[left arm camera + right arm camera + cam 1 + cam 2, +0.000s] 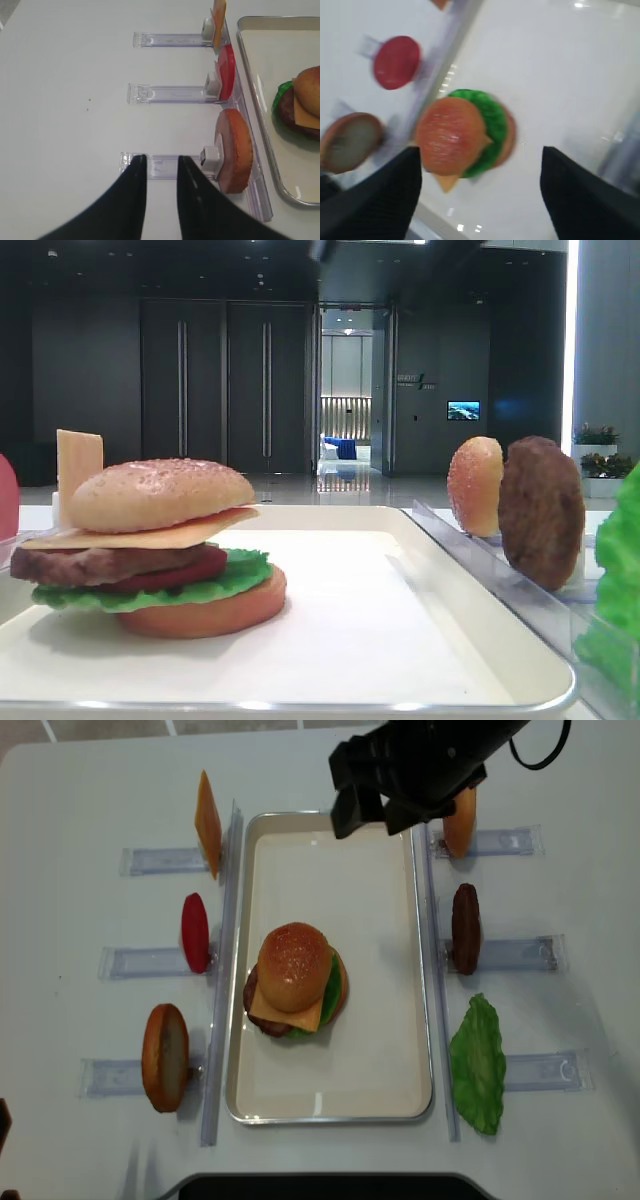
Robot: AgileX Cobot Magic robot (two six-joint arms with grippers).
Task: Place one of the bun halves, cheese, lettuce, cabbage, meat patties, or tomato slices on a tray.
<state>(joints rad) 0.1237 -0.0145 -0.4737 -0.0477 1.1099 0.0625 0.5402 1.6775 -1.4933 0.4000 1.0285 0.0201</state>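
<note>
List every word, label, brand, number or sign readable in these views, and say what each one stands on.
Readable text: none.
Wall sign in the background beside the doorway: lettering too small and blurred to read.
Wall screen further right: shows a picture, no legible text.
Tray, burger, clear racks and table: no print or labels visible in any view.

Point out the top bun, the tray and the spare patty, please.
top bun (293, 966), overhead view, middle of its dome
tray (330, 1113), overhead view, near rim
patty (465, 928), overhead view, upper edge, standing in its rack
</note>
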